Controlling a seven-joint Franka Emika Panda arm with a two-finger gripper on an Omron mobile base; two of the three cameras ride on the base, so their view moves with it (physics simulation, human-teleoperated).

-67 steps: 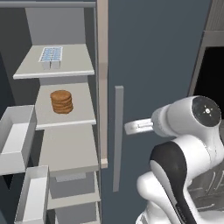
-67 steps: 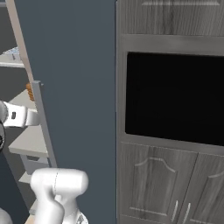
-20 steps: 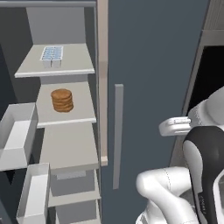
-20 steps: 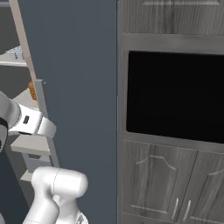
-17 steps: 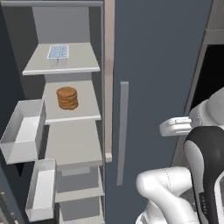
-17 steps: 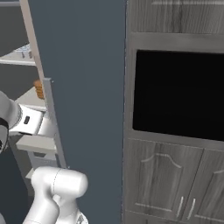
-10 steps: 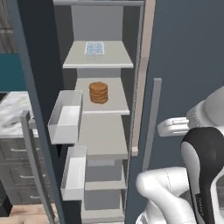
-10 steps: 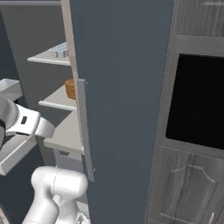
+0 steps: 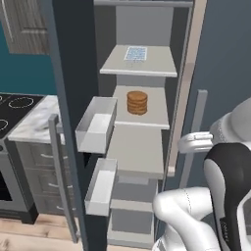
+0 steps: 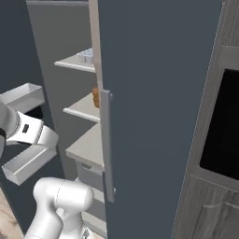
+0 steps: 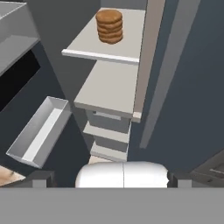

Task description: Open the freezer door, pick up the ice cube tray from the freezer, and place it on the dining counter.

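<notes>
Hand view: the claw (image 11: 109, 178) gapes wide, empty, low before the freezer (image 9: 142, 142); stack of cookies (image 9: 135, 53) on an upper shelf, open room between.

The arm (image 9: 193, 223) is glossy white, built of rounded tubular links. A black band wraps one joint (image 9: 230, 181).

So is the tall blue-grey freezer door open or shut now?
Open. The tall blue-grey freezer door is swung out, showing its white bins and the pale grey shelves inside.
</notes>
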